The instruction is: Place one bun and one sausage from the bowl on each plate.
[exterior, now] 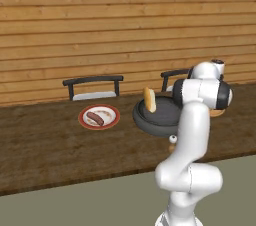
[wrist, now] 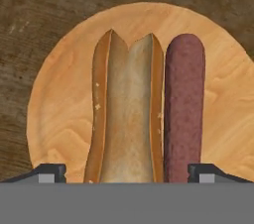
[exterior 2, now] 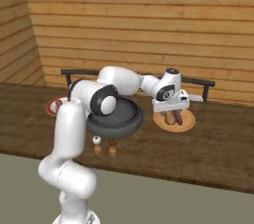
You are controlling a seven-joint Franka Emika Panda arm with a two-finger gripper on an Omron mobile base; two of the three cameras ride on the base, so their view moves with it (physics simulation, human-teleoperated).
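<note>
Hovering over the round tan wooden plate (wrist: 59, 114), the open gripper (wrist: 127, 171) holds nothing; the split golden bun (wrist: 126, 114) and brown sausage (wrist: 184, 104) lie together there, so this plate looks finished.

A glossy white arm (exterior: 192, 135) of rounded, tubular segments, with dark grey-black discs capping its joints. The white hand block carries a gripper (exterior 2: 174, 115) with small dark finger tips (wrist: 49, 172).

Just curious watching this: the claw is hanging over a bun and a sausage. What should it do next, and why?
Probably lift straight up. The claw is open above the wooden plate, where the bun and sausage already lie side by side.
</note>
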